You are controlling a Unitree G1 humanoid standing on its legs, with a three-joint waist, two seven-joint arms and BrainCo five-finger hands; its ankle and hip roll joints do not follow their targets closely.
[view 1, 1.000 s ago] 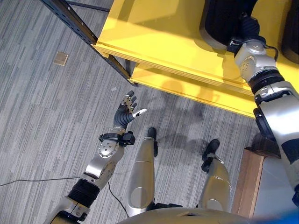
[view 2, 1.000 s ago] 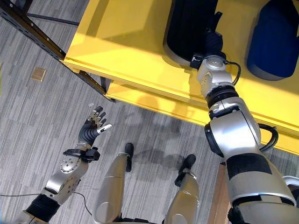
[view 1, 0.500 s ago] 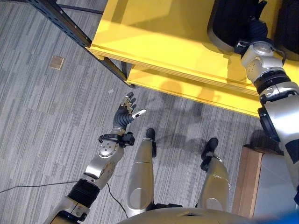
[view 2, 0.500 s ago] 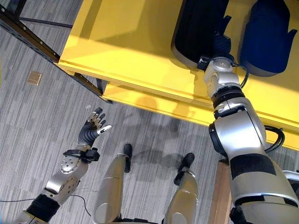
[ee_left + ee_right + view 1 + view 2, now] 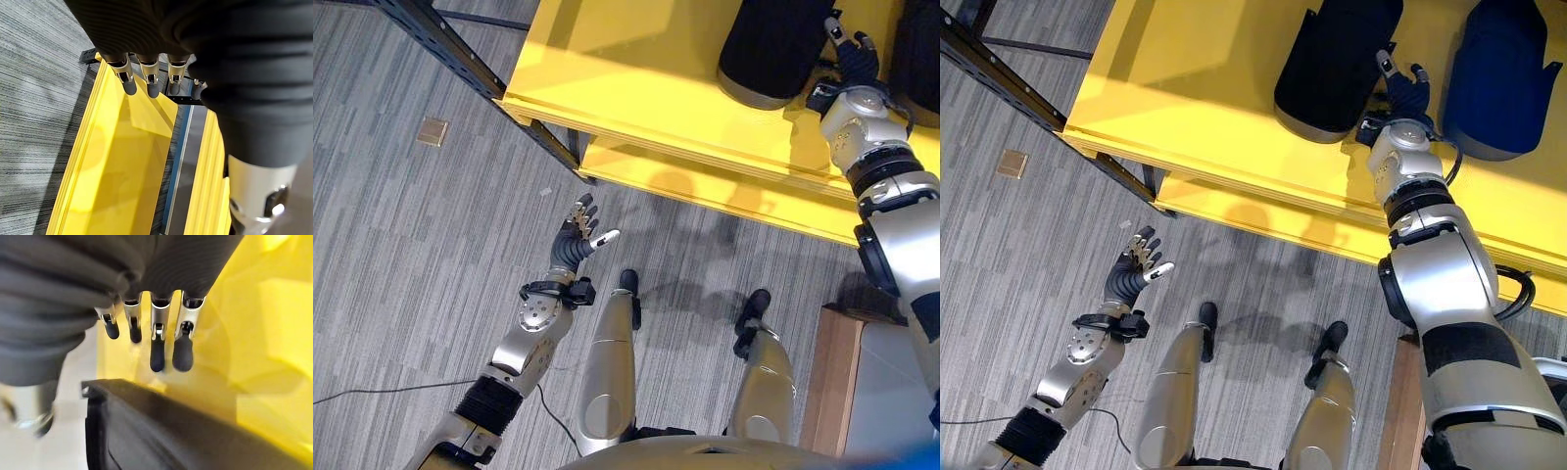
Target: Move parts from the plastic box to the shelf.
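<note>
The robot's right arm reaches far forward and up, its right hand [image 5: 1400, 90] at full stretch with fingers straight and spread, holding nothing. The left arm is bent at the elbow and raised low in front, the left hand [image 5: 578, 230] open, fingers relaxed and fanned, thumb sticking out sideways.

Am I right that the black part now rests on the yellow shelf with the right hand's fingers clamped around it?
Not quite. The black part does rest on the yellow shelf, but the right hand is open beside it, fingers straight, as the right wrist view shows.
</note>
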